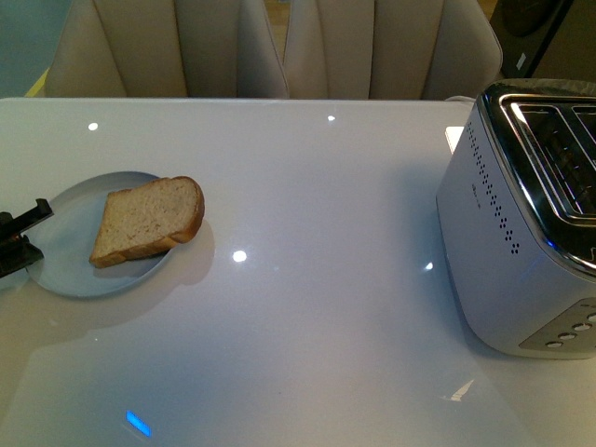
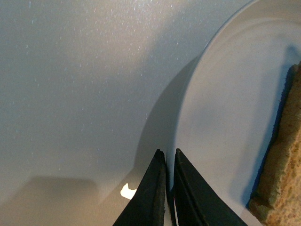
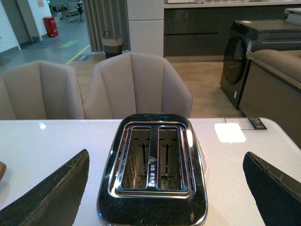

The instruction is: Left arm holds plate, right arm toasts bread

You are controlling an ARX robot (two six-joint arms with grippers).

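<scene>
The pale blue-grey plate point(image 1: 67, 237) is held just above the white table at the left, and the bread point(image 1: 149, 221) rests flat on it, its rounded top hanging over the right rim. My left gripper point(image 1: 19, 240) is at the plate's left edge. In the left wrist view the left gripper point(image 2: 168, 157) is shut on the thin rim of the plate point(image 2: 221, 117), and the bread's crust point(image 2: 282, 165) shows at the far side. My right gripper point(image 3: 165, 156) is open, its fingers point(image 3: 51, 193) wide apart above the toaster point(image 3: 153, 174), with nothing between them. It is out of the front view.
The silver two-slot toaster point(image 1: 521, 214) stands at the table's right edge with both slots empty. Two beige chairs point(image 1: 270, 47) stand behind the far edge of the table. Glossy white tabletop point(image 1: 317, 279) lies between plate and toaster.
</scene>
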